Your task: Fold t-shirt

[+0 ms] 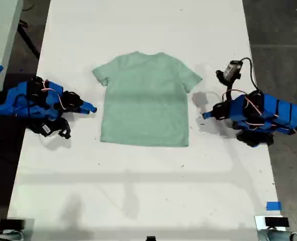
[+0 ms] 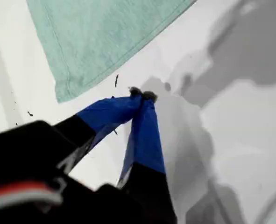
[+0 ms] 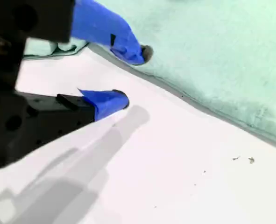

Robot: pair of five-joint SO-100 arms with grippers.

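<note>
Our first gripper (image 2: pixel 142 95) has its tips pinched together on nothing, just off a hem corner of the t-shirt (image 2: pixel 105 37). Our second gripper (image 3: pixel 128 77) stands parted and empty at the shirt's edge, one finger over the cloth. The shirt lies flat and unfolded mid-worktop (image 1: pixel 138 201), between both arms and clear of them. We judge nothing is done yet: every fold remains.

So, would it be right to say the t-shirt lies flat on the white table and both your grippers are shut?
Not quite: only my first gripper is shut. The second wrist view shows my second gripper open at the edge of the t-shirt, which does lie flat on the white table.
</note>
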